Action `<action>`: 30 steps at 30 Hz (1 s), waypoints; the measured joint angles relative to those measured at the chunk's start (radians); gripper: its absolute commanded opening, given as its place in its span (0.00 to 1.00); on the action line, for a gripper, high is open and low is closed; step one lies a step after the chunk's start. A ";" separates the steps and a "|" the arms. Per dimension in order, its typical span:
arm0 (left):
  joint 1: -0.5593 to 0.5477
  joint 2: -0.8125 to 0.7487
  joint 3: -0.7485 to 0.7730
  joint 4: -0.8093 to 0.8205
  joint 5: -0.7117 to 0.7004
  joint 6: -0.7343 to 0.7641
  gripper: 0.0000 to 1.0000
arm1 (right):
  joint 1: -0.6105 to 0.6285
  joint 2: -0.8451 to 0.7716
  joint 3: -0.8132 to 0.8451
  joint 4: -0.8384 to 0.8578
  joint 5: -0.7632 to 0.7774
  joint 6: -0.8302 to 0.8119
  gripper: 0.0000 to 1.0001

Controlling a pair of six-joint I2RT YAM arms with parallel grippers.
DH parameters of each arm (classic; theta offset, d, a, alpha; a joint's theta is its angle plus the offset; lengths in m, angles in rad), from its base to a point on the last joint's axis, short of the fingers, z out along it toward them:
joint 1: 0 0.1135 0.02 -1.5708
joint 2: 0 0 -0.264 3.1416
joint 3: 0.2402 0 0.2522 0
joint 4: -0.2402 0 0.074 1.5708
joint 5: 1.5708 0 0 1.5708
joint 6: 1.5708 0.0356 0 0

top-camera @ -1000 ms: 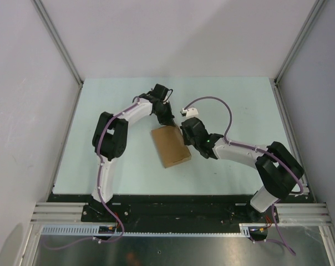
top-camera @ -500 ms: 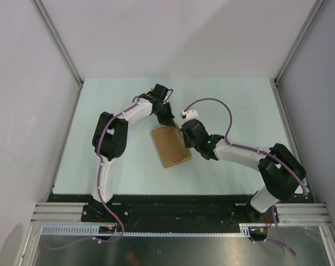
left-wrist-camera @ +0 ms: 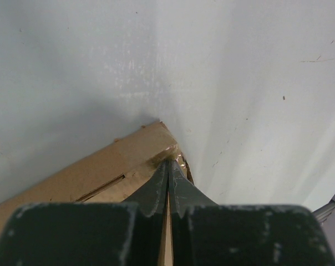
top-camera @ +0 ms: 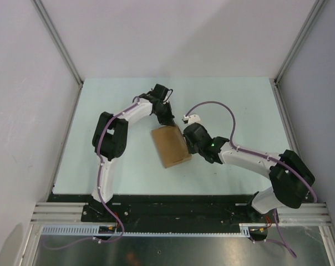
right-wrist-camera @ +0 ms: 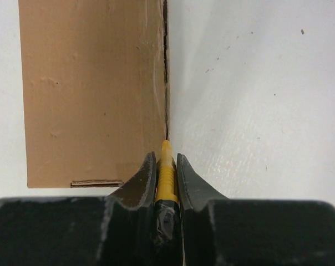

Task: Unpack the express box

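The express box [top-camera: 168,148] is a flat brown cardboard box lying closed on the pale table, between the two arms. My left gripper [top-camera: 168,122] is shut, and its tips [left-wrist-camera: 168,163] press down on the taped far corner of the box [left-wrist-camera: 101,169]. My right gripper [top-camera: 188,148] is shut on a yellow-black utility knife [right-wrist-camera: 166,166]. The knife's tip sits in the dark seam along the right edge of the box [right-wrist-camera: 95,94], near that edge's close end. A small slot shows at the box's close edge.
The pale green table [top-camera: 112,100] is walled in by grey panels on three sides. A black rail [top-camera: 173,202] with both arm bases runs along the near edge. Bare tabletop lies to the right of the box [right-wrist-camera: 256,83].
The right gripper has drawn back along the box's right edge toward the near side, with its elbow swinging out to the right. The left arm and the box have stayed put.
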 measured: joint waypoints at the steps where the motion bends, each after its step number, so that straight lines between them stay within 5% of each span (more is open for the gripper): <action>1: 0.000 0.000 0.000 0.000 0.000 0.000 0.04 | 0.002 -0.004 -0.004 -0.006 0.000 0.004 0.00; 30: -0.006 0.001 -0.001 -0.009 0.024 -0.001 0.04 | 0.028 -0.124 -0.098 -0.050 0.010 0.075 0.00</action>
